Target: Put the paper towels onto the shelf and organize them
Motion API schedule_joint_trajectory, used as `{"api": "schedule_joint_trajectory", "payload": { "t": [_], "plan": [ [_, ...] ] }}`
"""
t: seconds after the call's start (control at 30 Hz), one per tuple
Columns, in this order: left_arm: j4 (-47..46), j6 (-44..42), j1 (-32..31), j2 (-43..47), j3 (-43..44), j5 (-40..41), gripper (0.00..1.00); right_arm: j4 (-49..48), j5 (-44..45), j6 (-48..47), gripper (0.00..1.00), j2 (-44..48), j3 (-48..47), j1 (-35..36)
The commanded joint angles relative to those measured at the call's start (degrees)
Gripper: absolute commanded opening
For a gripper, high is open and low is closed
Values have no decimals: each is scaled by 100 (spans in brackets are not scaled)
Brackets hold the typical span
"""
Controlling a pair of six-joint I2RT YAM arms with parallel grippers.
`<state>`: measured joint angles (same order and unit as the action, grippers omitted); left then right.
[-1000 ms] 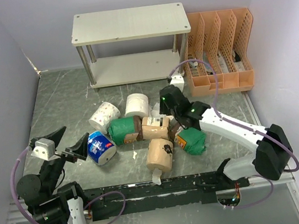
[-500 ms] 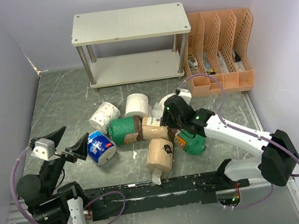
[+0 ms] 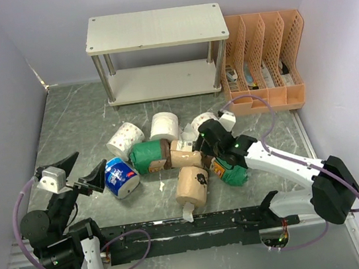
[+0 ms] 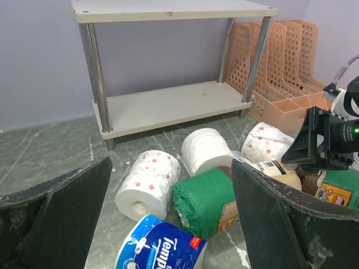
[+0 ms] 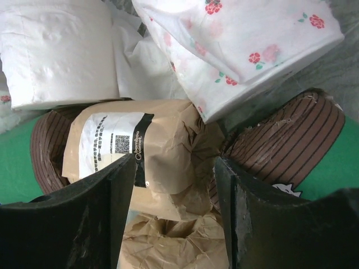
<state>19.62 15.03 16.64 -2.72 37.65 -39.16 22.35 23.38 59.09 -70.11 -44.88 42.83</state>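
The shelf (image 3: pixel 155 29) stands at the back, both boards bare; it also shows in the left wrist view (image 4: pixel 174 103). Several paper towels lie piled mid-table: a patterned roll (image 3: pixel 124 139), a plain white roll (image 3: pixel 163 125), a green-wrapped roll (image 3: pixel 149 157), a blue-white roll (image 3: pixel 121 177), a big tan roll (image 3: pixel 190 185), a second patterned roll (image 3: pixel 203 122) and a second green roll (image 3: pixel 233 170). My right gripper (image 5: pixel 174 218) is open, its jaws at the right end of a tan wrapped roll (image 5: pixel 157 151). My left gripper (image 4: pixel 171 218) is open and empty, just left of the blue-white roll (image 4: pixel 160 249).
An orange perforated file organizer (image 3: pixel 263 62) stands right of the shelf, against the right wall. Purple walls close in the left, back and right. A black rail (image 3: pixel 192 226) runs along the near edge between the arm bases.
My right gripper has moved from near the shelf's right leg back toward me and down over the tan wrapped roll, uncovering the second patterned roll. The left arm has not moved.
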Motion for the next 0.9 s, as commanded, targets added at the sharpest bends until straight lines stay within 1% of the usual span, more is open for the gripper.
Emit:
{"api": "schedule_joint_trajectory", "payload": {
  "t": [0.0,0.17,0.33,0.37,0.4,0.43,0.47,0.5,0.53,0.57,0.73,0.87],
  "plan": [
    [-3,-35,-26,71,91,88,99,-379,138,127,59,-110,190,2],
    [14,-30,-29,64,102,101,99,-449,13,217,59,-450,135,-5],
    [7,-40,-30,65,102,84,99,-903,-182,286,58,-442,430,-2],
    [7,-36,-30,62,96,78,99,-975,-214,299,56,-453,463,-3],
    [-1,-33,-25,61,94,83,99,-1016,-233,307,51,-475,485,-1],
    [-2,-34,-29,62,94,79,99,-1048,-237,333,42,-496,503,-1],
    [-2,-35,-27,59,94,80,99,-1077,-245,330,25,-520,510,-2],
    [3,-36,-28,55,94,82,99,-1072,-239,312,13,-550,490,-3],
    [7,-35,-26,59,94,82,99,-1067,-248,288,3,-586,464,-3],
    [3,-28,-29,58,89,79,99,-1059,-260,247,0,-598,437,-1],
    [11,-35,-22,54,102,93,99,-976,-240,-184,0,-275,175,-3],
    [-1,-13,-22,61,102,114,99,-501,-38,-1071,0,-23,-732,-3]
  ]
}}
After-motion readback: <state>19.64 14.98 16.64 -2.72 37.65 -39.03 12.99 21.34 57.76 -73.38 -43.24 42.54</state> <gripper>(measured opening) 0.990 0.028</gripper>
